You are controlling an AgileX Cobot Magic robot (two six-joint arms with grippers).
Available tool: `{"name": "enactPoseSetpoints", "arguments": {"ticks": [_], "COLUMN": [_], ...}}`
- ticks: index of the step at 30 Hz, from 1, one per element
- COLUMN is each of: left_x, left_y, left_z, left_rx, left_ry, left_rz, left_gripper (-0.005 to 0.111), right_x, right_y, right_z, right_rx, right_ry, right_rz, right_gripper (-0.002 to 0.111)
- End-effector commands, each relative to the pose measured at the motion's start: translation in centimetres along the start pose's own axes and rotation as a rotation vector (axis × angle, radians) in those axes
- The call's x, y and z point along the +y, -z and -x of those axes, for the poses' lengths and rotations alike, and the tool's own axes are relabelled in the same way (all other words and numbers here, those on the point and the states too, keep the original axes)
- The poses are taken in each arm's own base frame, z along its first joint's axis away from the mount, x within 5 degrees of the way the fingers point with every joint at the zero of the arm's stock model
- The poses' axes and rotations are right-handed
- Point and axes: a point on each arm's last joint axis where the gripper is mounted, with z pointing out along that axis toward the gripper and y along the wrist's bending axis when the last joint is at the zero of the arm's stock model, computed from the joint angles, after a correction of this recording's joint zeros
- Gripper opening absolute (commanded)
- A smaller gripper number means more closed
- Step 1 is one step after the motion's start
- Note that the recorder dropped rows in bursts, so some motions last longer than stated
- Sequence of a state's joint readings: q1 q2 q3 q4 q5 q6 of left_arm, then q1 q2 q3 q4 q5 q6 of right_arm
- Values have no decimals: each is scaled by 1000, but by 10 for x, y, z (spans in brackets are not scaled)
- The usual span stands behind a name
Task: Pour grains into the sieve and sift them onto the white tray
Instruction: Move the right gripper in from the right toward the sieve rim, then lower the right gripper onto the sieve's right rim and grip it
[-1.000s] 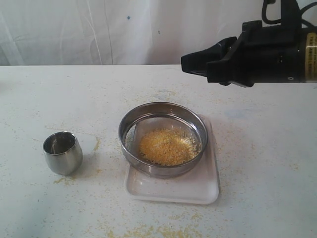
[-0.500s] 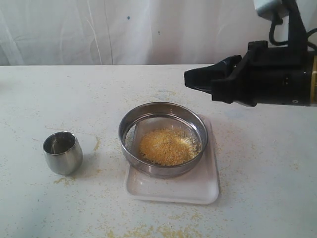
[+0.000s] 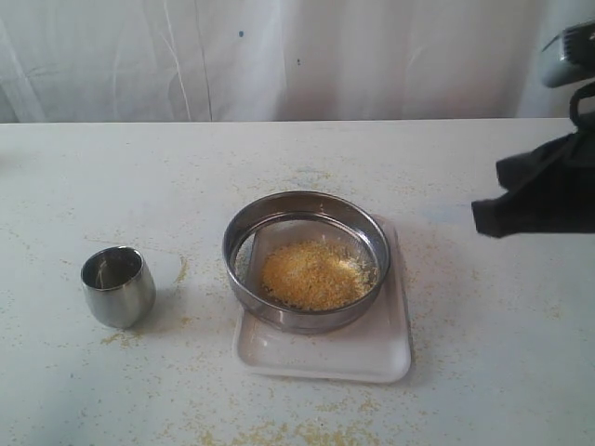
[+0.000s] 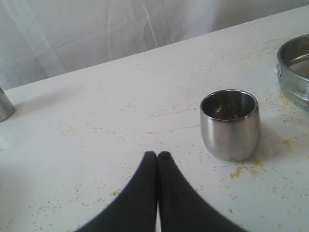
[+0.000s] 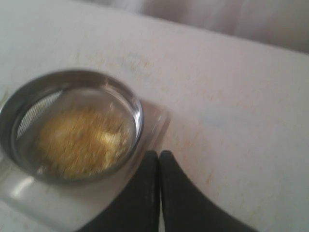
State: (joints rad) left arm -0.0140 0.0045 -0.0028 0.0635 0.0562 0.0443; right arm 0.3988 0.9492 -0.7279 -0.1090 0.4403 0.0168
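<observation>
The steel sieve [image 3: 306, 260] rests on the white tray [image 3: 327, 353] at mid-table, with a yellow heap of grains [image 3: 311, 275] on its mesh. My right gripper [image 3: 483, 216] hangs in the air at the right edge of the exterior view, well to the right of the sieve, shut and empty. The right wrist view shows the sieve [image 5: 72, 125], the grains [image 5: 79, 140], the tray [image 5: 154, 121] and the shut right gripper [image 5: 159, 154]. My left gripper [image 4: 157, 155] is shut and empty, close to the small steel cup [image 4: 231, 124]; it is out of the exterior view.
The small steel cup [image 3: 118, 286] stands upright to the left of the tray and looks empty. Spilled grains speckle the white tabletop [image 3: 483, 372], thickest along the front edge. A white cloth hangs behind the table. The edge of another metal object [image 4: 4, 104] shows in the left wrist view.
My right gripper has pulled away to the right and dropped lower, from above the sieve's far right side to the frame's right edge. Sieve, tray and cup have not moved.
</observation>
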Motion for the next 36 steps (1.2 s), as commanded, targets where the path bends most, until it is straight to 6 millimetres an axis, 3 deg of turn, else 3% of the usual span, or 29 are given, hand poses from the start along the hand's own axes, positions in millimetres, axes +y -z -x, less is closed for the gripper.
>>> {"name": "enactPoseSetpoints", "arguments": {"ticks": [1, 5, 9, 12, 18, 23, 29, 36], "left_x": [0, 0, 0, 0, 0, 0, 0, 0], "left_y": [0, 0, 0, 0, 0, 0, 0, 0], "left_z": [0, 0, 0, 0, 0, 0, 0, 0], "left_rx": [-4, -4, -4, -4, -4, -4, -4, -4], "left_ry": [6, 6, 6, 6, 6, 6, 6, 6], "left_rz": [2, 2, 2, 2, 2, 2, 2, 2], "left_gripper": [0, 0, 0, 0, 0, 0, 0, 0], "right_x": [10, 15, 17, 20, 17, 11, 4, 5], "right_y": [-3, -30, -75, -110, -173, -210, -239, -267], "right_z": [11, 22, 22, 20, 33, 48, 53, 39], "right_rx": [182, 246, 350, 412, 518, 566, 636, 689], "right_ry": [83, 46, 45, 87, 90, 98, 89, 115], "right_rz": [125, 171, 179, 193, 207, 218, 228, 242], "right_gripper": [2, 17, 41, 49, 50, 50, 50, 50]}}
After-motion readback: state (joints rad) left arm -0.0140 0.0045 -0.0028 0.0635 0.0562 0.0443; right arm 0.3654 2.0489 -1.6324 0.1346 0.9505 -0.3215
